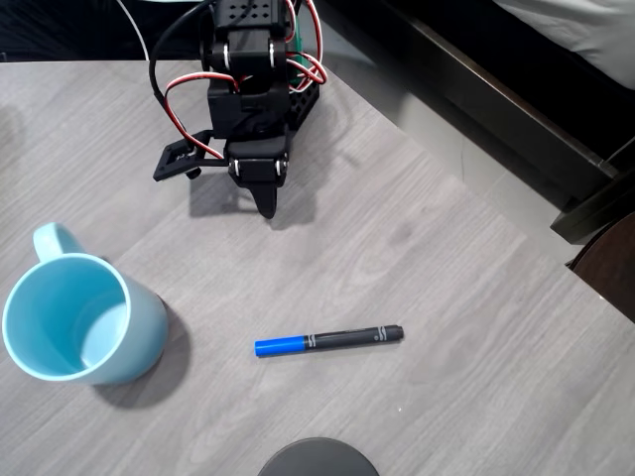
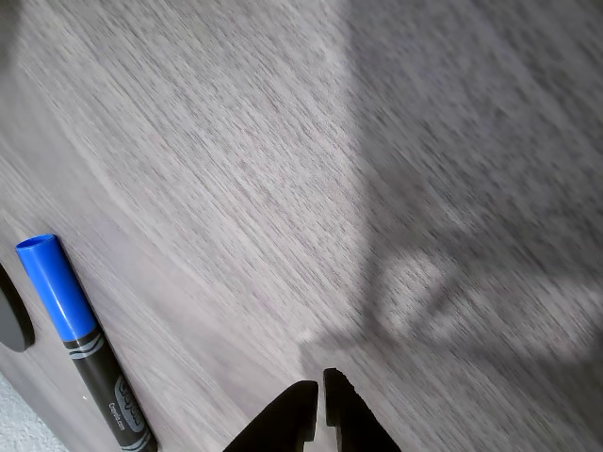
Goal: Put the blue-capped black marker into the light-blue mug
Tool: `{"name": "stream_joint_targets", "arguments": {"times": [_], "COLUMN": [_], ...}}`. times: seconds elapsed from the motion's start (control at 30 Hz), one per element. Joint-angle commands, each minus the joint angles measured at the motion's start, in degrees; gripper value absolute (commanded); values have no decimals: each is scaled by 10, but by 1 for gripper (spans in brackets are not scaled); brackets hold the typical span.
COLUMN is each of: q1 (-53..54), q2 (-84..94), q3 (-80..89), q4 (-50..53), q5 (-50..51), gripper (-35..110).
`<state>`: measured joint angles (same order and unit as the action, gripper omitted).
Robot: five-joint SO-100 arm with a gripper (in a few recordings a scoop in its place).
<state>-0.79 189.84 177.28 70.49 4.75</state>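
The blue-capped black marker (image 1: 327, 340) lies flat on the grey wood table, blue cap to the left in the overhead view. In the wrist view the marker (image 2: 83, 347) sits at the lower left, cap uppermost. The light-blue mug (image 1: 81, 317) stands upright near the left edge, its handle pointing to the back and its inside empty. My gripper (image 1: 265, 203) hangs at the back of the table, well apart from both marker and mug. Its black fingertips (image 2: 318, 407) are shut with nothing between them.
A dark round disc (image 1: 318, 458) lies at the front edge, just below the marker, and it shows at the left edge (image 2: 9, 320) of the wrist view. The table's right edge runs diagonally beside a dark frame (image 1: 516, 109). Bare tabletop lies between gripper and marker.
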Motion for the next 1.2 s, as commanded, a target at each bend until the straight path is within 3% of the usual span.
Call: {"name": "stream_joint_targets", "arguments": {"times": [0.0, 0.7, 0.97, 1.17], "q1": [-2, -5, -53, -158], "q2": [13, 13, 14, 15], "q3": [2, 2, 2, 2], "q4": [4, 4, 2, -17], "q5": [0, 0, -8, -94], "gripper": [0, 0, 0, 7]}}
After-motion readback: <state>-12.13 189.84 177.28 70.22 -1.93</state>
